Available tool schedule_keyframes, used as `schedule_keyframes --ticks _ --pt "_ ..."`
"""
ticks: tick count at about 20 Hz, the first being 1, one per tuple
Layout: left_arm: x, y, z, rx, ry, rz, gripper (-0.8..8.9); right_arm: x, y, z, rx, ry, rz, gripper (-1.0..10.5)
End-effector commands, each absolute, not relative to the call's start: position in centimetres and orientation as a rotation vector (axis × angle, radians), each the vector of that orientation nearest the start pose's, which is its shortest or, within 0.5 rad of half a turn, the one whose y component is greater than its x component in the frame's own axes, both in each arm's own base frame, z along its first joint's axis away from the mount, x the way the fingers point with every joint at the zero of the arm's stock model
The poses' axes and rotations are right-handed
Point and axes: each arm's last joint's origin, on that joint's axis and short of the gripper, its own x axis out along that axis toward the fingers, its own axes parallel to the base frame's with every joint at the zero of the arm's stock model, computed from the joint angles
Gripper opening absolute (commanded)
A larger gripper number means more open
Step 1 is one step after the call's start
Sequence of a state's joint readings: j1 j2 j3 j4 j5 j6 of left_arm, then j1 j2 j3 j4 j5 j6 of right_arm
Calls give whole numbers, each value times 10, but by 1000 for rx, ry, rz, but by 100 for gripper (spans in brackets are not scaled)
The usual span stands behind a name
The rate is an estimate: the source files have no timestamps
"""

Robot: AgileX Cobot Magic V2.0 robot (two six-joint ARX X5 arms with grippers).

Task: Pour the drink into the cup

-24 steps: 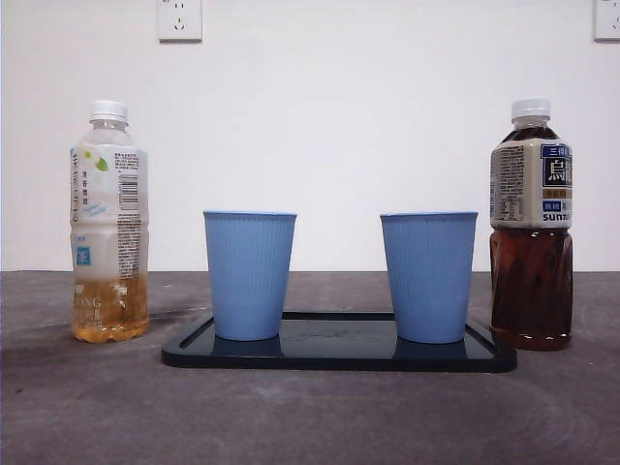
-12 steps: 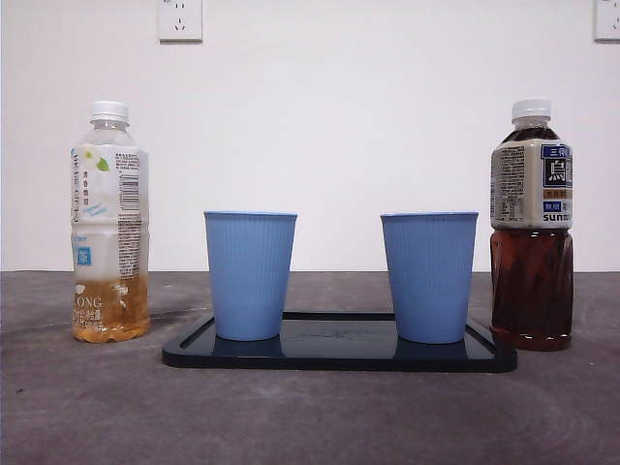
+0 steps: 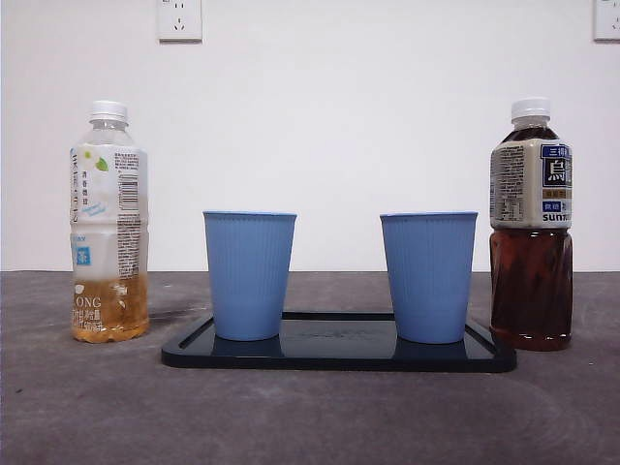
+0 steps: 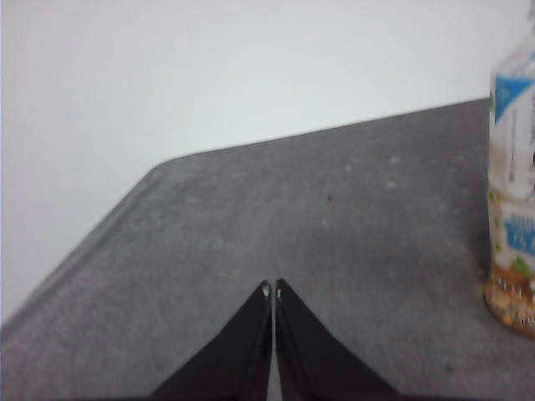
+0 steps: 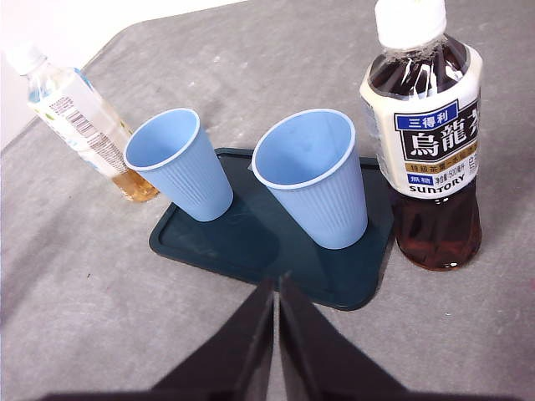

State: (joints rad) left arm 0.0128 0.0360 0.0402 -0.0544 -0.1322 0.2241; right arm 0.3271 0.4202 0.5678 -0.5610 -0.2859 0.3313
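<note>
Two blue ribbed cups stand upright on a dark tray (image 3: 339, 356): one on the left (image 3: 249, 275) and one on the right (image 3: 428, 276). A dark tea bottle (image 3: 531, 225) with a white cap stands right of the tray. A pale bottle (image 3: 108, 223), about a quarter full of yellowish drink, stands left of it. My right gripper (image 5: 276, 282) is shut and hangs above the table short of the tray (image 5: 251, 242), with the cups (image 5: 319, 178) and the dark bottle (image 5: 428, 142) beyond it. My left gripper (image 4: 272, 289) is shut over bare table, apart from the pale bottle (image 4: 513, 184).
The grey table (image 3: 310, 417) ends at a white wall carrying two sockets (image 3: 179, 19). In the left wrist view the table's rounded corner (image 4: 159, 171) and edge lie beyond that gripper.
The pale bottle's label has not turned between the earliest frame and now. My left gripper has moved across and lower, and turned; nothing else has moved.
</note>
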Motion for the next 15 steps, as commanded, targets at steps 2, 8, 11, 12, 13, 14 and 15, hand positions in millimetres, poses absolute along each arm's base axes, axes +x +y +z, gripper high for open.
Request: schedule_keyframes --ticks 2,8,11,12,13,14,15 --pt "96 5 157 206 117 139 7 92 40 272 315 500 535 5" --pt "95 5 150 149 181 136 7 92 40 272 315 500 535 5" --pt "95 5 150 149 181 137 7 92 40 272 315 500 535 5" --pt "95 5 150 149 181 136 7 92 40 272 315 500 535 5" --pt "95 5 150 149 181 136 7 92 40 272 315 500 535 5" --pt "95 5 150 149 181 136 7 92 40 272 315 500 535 5" --pt "95 5 150 149 181 137 7 92 40 272 315 500 535 5"
